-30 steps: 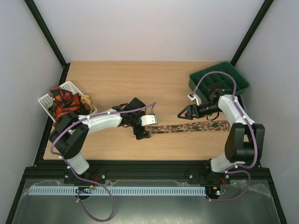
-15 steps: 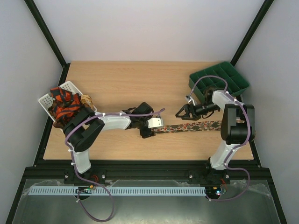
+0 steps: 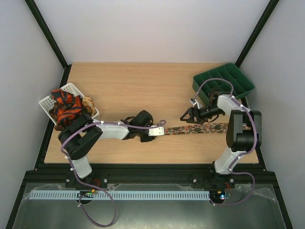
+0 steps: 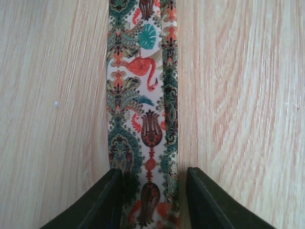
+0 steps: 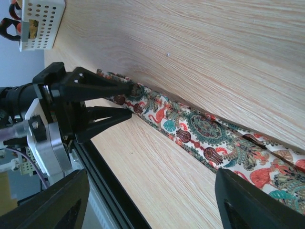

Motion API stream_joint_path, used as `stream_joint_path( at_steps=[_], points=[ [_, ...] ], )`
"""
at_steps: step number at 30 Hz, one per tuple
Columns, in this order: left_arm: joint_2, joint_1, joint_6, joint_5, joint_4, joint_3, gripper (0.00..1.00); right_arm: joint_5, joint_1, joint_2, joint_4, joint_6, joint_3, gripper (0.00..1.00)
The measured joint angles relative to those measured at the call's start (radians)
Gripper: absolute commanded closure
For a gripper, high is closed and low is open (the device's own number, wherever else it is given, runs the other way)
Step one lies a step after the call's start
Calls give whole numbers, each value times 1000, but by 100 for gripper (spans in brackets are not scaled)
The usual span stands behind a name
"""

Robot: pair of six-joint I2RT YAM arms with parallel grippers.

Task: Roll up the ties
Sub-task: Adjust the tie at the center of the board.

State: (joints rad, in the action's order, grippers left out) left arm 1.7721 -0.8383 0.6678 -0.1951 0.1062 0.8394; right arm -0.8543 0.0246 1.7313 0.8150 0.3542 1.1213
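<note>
- Fingers [image 4: 102,205] of the left gripper [image 4: 153,171] stand apart, one at each long edge of the floral tie [image 4: 143,95], low against the table [image 4: 52,119]. The cloth runs through the gap between them and does not look pinched.
- Spread wide too are the fingers of the right gripper [image 3: 183,117]. It hangs above the floral tie partway along its length, toward the end nearer the green tray [image 3: 214,70], and its wrist view shows no cloth between the fingers.
- Stretched out straight and flat on the wood, the floral tie lies just in front of the green tray, on the side nearer the arm bases. It runs away from the tray toward the table's middle, where the left gripper straddles its far end.
- Its pattern faces up, with teal, red and brown motifs on a pale ground and a lengthwise fold along one edge.
- Across the table from the green tray, well apart from it, sits the white basket [image 3: 47,102] with red-orange and black ties [image 3: 64,106] heaped inside.
</note>
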Motion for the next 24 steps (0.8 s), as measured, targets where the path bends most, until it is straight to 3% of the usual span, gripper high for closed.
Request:
stream_joint_path(
  at_steps=[1,2,6,12,21,24],
  points=[
    [-4,-1,-2,2,-1,-2,34,0,-3,-2,-8,-9,-5,30],
    [-7,-1,-9,4,-7,1,29,0,-6,-2,-14,-21,-10,32],
    [-14,33,-38,-37,-64,32,23,0,-48,-8,-44,-68,-19,42],
    [-117,133,-55,-118,-196,33,24,-10,-138,-14,-113,-156,-19,52],
    [-137,150,-97,-153,-290,28,30,-28,-318,65,-235,-289,-8,77],
    [-120,150,-116,-157,-289,28,33,-31,-361,91,-278,-335,-9,81]
  ],
)
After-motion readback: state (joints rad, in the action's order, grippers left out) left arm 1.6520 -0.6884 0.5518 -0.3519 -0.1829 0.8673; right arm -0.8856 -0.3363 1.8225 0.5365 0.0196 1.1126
